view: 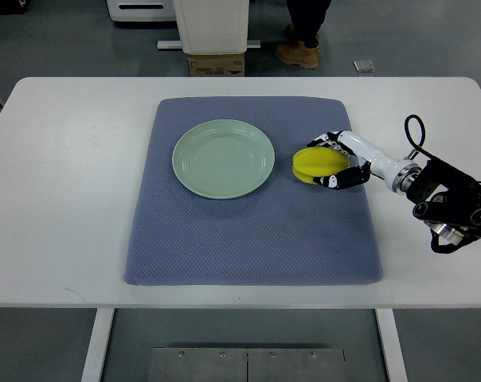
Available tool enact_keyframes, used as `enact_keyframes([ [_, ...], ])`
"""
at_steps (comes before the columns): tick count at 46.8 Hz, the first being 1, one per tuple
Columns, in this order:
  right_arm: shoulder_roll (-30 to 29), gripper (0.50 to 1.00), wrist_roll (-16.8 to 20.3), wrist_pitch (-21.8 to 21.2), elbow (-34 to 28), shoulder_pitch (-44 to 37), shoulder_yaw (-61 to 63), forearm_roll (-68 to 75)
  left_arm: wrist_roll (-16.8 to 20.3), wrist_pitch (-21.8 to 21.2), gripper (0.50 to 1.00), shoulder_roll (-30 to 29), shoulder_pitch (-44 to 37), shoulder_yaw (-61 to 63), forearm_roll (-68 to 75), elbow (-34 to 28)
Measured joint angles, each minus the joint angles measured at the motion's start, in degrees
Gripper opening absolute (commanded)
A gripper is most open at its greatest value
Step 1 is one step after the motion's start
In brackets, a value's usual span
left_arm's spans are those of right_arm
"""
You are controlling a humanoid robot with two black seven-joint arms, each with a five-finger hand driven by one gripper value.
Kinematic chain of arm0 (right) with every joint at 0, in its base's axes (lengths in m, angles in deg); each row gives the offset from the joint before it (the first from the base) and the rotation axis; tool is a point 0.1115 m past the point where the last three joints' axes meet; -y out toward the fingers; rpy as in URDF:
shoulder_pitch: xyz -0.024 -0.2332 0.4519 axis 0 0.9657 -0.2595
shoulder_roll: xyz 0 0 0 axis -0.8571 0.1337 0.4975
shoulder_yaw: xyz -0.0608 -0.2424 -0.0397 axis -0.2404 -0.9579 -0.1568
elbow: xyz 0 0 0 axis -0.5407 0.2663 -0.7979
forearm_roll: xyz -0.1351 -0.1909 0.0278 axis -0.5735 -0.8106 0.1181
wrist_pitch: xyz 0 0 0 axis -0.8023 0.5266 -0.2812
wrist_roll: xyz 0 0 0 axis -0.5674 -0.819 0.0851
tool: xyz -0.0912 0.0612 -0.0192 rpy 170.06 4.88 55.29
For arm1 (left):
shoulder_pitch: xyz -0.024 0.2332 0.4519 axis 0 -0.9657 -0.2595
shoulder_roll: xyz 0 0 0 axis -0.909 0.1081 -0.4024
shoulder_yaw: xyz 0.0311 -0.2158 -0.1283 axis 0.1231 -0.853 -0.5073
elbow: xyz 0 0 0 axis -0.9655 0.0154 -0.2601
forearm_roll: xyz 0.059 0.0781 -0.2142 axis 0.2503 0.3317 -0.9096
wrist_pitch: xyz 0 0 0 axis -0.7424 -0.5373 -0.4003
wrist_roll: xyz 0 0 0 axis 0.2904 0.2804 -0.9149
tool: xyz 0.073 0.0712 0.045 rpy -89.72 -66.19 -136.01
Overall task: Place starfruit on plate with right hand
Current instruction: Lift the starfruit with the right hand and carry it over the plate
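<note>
- Top view: right hand (336,163) has its fingers curled around the starfruit (316,165), on the mat (252,239).
- Plate (223,157) lies just left of the fruit, empty.

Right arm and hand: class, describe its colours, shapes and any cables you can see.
The right hand has a glossy white shell with black finger joints and tips. It joins a white, rounded forearm, then a silver ring at the wrist. Behind that sits a bulky black section with round joints. A thin black cable loops up above it. No markings are legible.
</note>
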Motion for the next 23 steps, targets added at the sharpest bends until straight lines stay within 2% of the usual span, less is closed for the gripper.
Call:
enact_keyframes([
  [7,2.7,0.500,-0.5,-2.2,-0.2,-2.3,1.3,0.1,0.0,0.0,1.000,0.0,0.0,0.0,0.0,0.0],
  [16,3.8,0.500,-0.4,-6.9,-0.3,-4.3,6.0,0.6,0.0,0.0,1.000,0.0,0.0,0.0,0.0,0.0],
  [23,3.1,0.500,0.1,-8.2,-0.5,-6.5,6.6,0.6,0.0,0.0,1.000,0.0,0.0,0.0,0.0,0.0],
])
